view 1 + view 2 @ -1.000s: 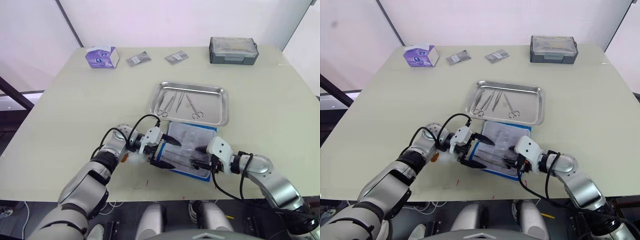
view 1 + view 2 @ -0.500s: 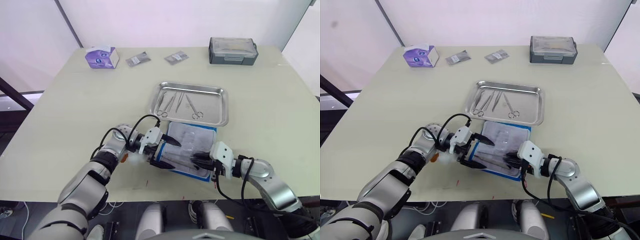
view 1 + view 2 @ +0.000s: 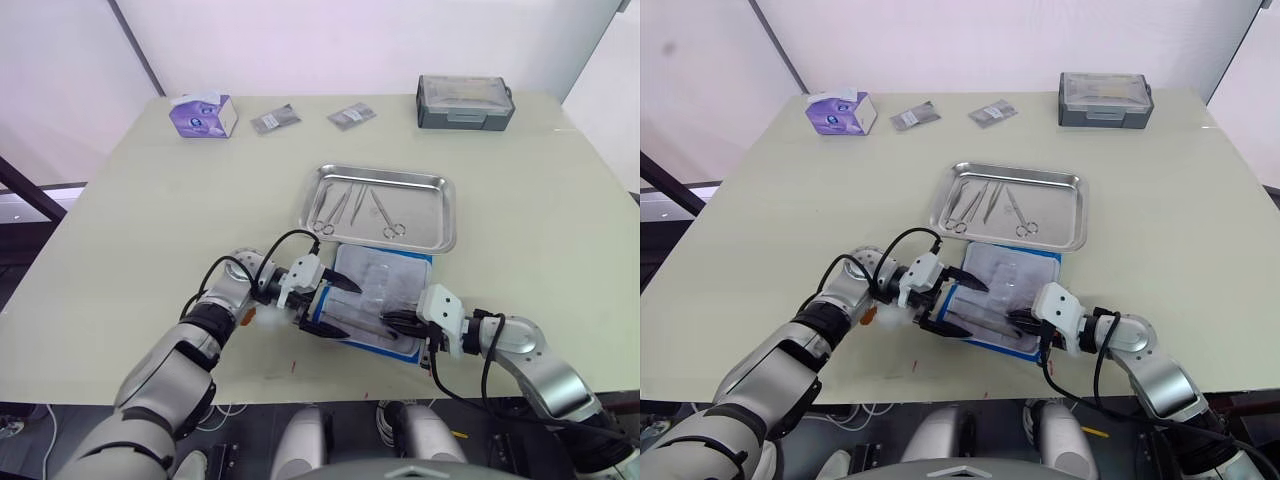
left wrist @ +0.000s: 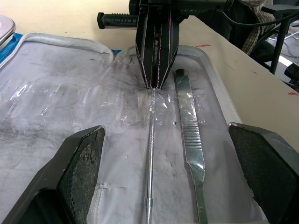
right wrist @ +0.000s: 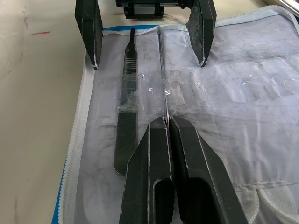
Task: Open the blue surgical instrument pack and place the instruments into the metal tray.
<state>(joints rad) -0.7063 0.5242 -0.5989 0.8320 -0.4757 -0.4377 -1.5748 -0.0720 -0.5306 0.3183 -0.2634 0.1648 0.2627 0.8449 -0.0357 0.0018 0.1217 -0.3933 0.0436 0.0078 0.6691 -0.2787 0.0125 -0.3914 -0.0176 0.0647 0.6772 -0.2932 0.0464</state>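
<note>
The blue surgical instrument pack lies open just in front of the metal tray, its clear lining facing up. Under the lining's bands lie two instruments: a thin metal rod and a flat scalpel handle. My right gripper is shut on one end of the thin rod. My left gripper stands open at the pack's left end, one finger on either side of both tools. Several ring-handled instruments rest in the tray.
Along the table's far edge stand a purple tissue box, two small foil packets and a grey lidded box. Small red marks dot the table near its front edge.
My right gripper's fingers have come together on the thin rod and slid slightly toward the pack's near edge. The left gripper has not moved.
</note>
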